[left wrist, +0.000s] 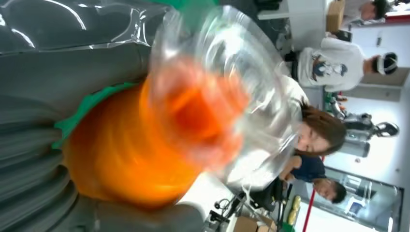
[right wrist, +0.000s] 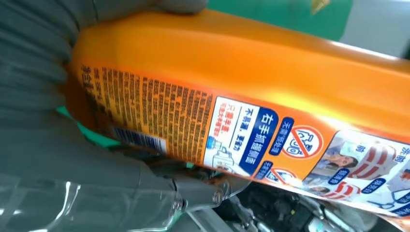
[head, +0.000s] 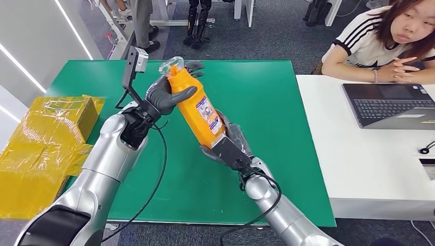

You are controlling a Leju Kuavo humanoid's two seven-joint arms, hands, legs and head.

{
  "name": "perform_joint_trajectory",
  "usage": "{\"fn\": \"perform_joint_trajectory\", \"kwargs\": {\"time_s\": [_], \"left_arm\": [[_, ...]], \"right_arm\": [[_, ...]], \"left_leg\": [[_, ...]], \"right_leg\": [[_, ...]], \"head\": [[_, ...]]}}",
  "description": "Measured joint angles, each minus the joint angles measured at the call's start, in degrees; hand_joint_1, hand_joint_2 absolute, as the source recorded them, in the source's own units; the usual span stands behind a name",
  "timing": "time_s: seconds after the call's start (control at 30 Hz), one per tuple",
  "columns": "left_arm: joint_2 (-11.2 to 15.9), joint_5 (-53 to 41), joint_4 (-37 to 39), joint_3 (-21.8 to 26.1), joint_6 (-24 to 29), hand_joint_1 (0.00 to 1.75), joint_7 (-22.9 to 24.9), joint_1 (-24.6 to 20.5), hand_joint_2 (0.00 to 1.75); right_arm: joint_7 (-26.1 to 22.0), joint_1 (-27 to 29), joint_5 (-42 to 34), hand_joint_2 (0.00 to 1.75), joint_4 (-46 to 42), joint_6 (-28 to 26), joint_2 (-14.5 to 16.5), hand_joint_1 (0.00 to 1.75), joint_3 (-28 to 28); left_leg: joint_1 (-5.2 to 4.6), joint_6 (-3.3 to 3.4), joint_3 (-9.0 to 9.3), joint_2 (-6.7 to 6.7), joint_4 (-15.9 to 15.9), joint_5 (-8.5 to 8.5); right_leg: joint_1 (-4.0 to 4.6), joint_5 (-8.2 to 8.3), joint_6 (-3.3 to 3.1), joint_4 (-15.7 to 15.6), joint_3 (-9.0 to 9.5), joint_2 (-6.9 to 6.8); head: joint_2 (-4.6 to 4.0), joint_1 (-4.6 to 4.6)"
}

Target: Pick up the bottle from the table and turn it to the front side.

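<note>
Above green table [head: 267, 102] | bottle [head: 197, 105] tilted | left robot hand [head: 166, 95] grips neck | right robot hand [head: 228, 146] grips base

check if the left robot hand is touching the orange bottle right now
Touching. In the head view the left robot hand wraps around the upper part of the orange bottle, its thumb pressed across the body.

Bottle [left wrist: 145, 145] top blurred in left wrist view; base hidden inside right hand [head: 228, 146].
</note>
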Motion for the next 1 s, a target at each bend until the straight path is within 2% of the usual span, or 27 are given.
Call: {"fn": "perform_joint_trajectory", "kwargs": {"time_s": [0.3,0.33,0.43,0.47,0.87,1.0], "left_arm": [[0.68,4.09,-0.04,-2.91,0.47,1.75,0.54,-0.01,1.75],[0.66,4.24,-0.04,-3.11,0.49,1.75,0.54,-0.01,1.75],[0.6,4.65,-0.04,-3.67,0.48,1.75,0.54,-0.04,1.75],[0.58,4.87,-0.04,-3.84,0.41,1.75,0.55,-0.06,1.75],[-0.12,6.09,0.59,-5.98,0.16,1.75,1.44,-0.23,1.75],[-0.24,-0.85,0.54,-7.25,4.54,1.75,-1.66,-0.37,1.75]], "right_arm": [[-1.44,2.36,-2.36,1.75,-3.15,0.45,-2.91,1.64,-1.16],[-1.48,2.56,-2.4,1.75,-3.49,0.45,-3.06,1.45,-1.27],[-1.5,2.97,-2.44,1.75,-4.23,0.44,-3.36,0.23,-1.5],[-1.47,3.15,-2.49,1.75,-4.49,0.41,-3.48,0.0,-1.59],[-1.15,9.42,-3.69,1.75,-12.63,-0.67,-6.34,0.0,-6.5],[-1.08,12.17,-3.5,1.75,-16.79,-0.67,-7.14,0.0,-8.6]], "left_leg": [[0.01,0.0,-0.01,0.01,0.01,0.0],[0.01,0.0,-0.01,0.01,0.01,0.0],[0.01,0.0,0.0,0.03,0.01,0.0],[0.01,0.0,0.0,0.02,0.01,0.0],[-0.01,0.02,-0.04,0.01,0.02,-0.02],[0.0,0.02,-0.04,0.0,0.02,-0.02]], "right_leg": [[0.0,0.0,0.0,-0.01,-0.03,0.01],[0.0,0.0,0.0,-0.01,-0.03,0.01],[0.0,0.0,0.0,-0.01,-0.03,0.03],[0.0,0.0,0.0,-0.01,-0.04,0.02],[-0.01,0.0,0.01,-0.04,-0.07,0.01],[-0.01,0.0,0.01,-0.04,-0.07,0.0]], "head": [[0.01,-0.01],[0.01,-0.01],[0.01,-0.01],[0.0,-0.01],[0.01,-0.05],[0.01,-0.05]]}}
